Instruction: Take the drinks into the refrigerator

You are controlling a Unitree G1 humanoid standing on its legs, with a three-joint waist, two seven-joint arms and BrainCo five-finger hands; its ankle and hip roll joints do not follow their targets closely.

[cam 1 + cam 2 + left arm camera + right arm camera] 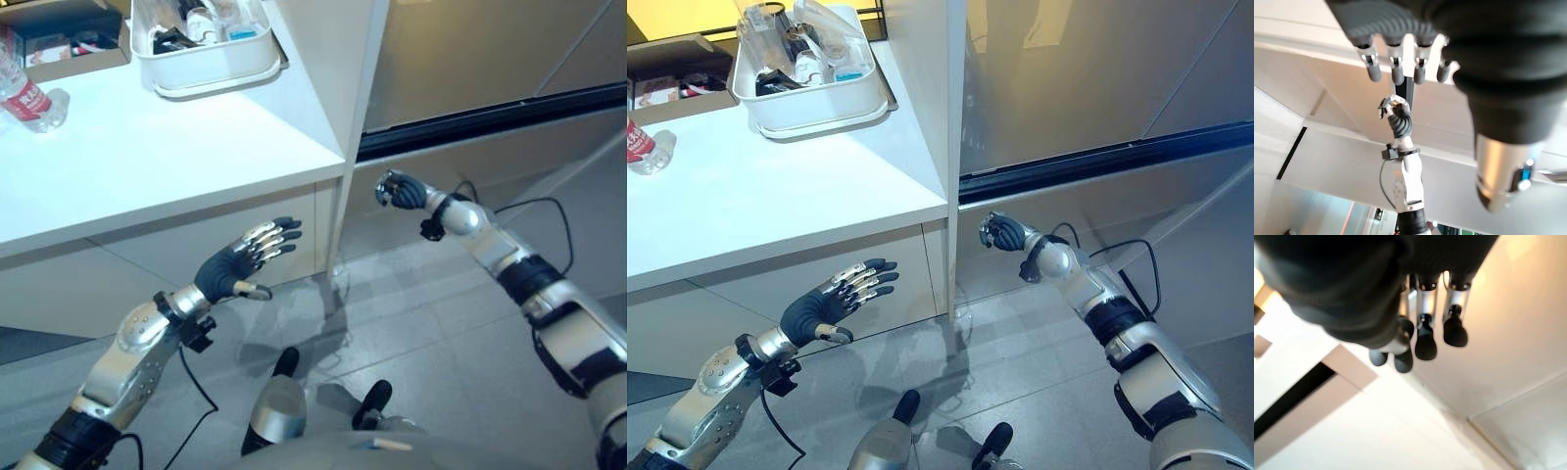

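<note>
A white counter (147,157) carries a bottle (24,93) standing upright at its far left edge, and a white bin (211,64) of clutter stands near its right end. Below the counter's front edge the left hand (245,259) hangs with fingers straight, holding nothing. Right of the counter's end panel, in front of the fridge door (470,59), the right hand (402,191) is raised with fingers curled in, empty, below the door's dark seam (490,117)
</note>
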